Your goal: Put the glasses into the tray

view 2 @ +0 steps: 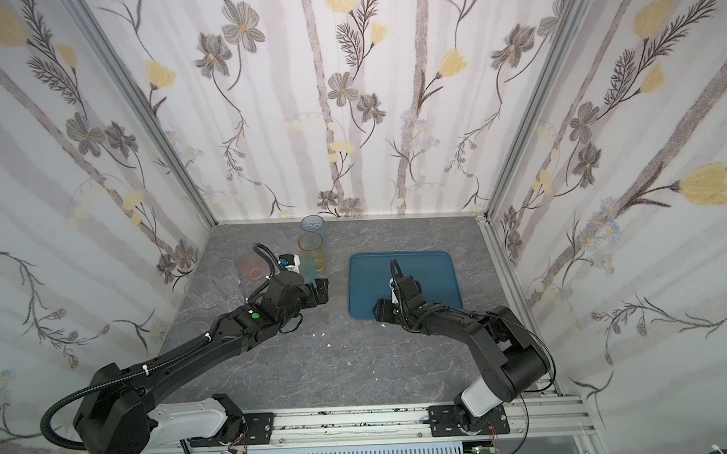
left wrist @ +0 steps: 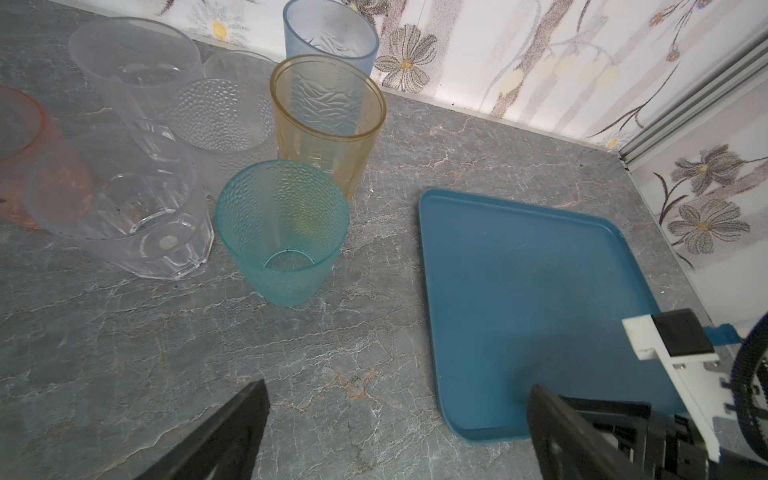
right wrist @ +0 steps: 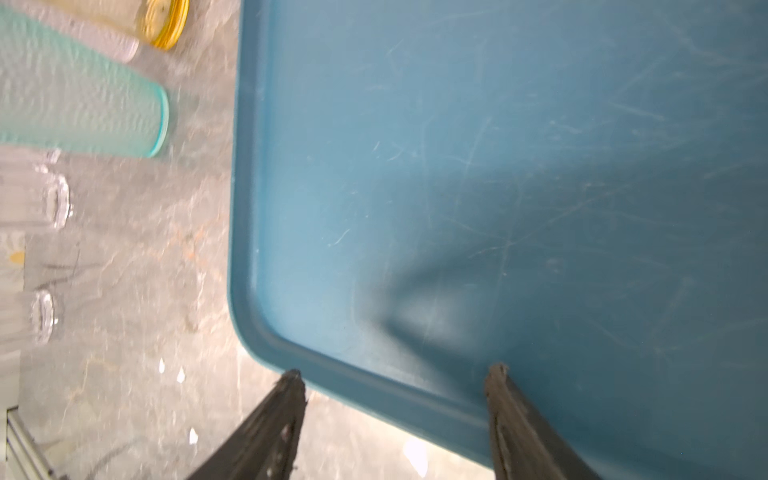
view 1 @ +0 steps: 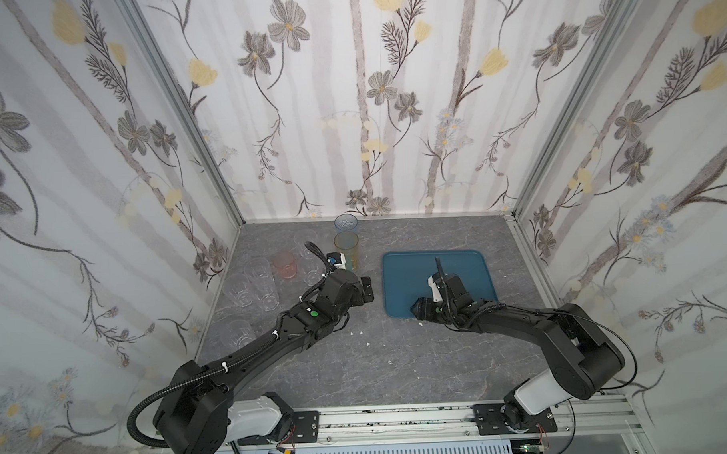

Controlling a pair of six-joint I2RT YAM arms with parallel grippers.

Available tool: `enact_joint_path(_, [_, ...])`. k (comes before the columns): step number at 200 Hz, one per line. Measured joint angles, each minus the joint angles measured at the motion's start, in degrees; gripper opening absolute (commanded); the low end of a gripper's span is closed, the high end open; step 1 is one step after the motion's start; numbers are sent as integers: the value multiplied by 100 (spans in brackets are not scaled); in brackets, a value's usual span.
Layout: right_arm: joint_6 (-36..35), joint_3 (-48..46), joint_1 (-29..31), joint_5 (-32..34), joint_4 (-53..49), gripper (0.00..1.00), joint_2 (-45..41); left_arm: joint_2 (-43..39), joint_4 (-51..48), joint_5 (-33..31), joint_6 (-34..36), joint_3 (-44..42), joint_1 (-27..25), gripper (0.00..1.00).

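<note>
Glasses (left wrist: pixel 282 232) stand untouched; left fingers (left wrist: pixel 224 436) and right fingers (right wrist: pixel 274 424) spread apart, empty.

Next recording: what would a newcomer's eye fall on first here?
First the upright glasses crowded at the back left of the table, the teal glass and amber glass nearest the middle. Then the blue tray to their right, no glass visible in it, with the right gripper open over its near corner and the left gripper open and empty.
</note>
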Motion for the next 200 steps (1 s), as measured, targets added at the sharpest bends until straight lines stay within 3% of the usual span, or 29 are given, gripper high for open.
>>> enact_joint_path(92, [286, -656, 1580, 417, -155, 68, -754, 107, 44, 39, -2, 15, -70, 100])
enact_joint_path(111, [173, -673, 1670, 398, -568, 70, -990, 129, 50, 37, -2, 15, -74, 99])
enact_joint_path(130, [76, -409, 1585, 417, -1596, 73, -1344, 234, 55, 44, -11, 15, -101, 98])
enact_joint_path(155, [-11, 116, 807, 391, -2885, 78, -1858, 503, 59, 133, -26, 90, -238, 99])
enact_joint_path(200, [-155, 267, -1764, 1021, -3467, 95, -2841, 1478, 330, 518, 7, 538, -470, 100])
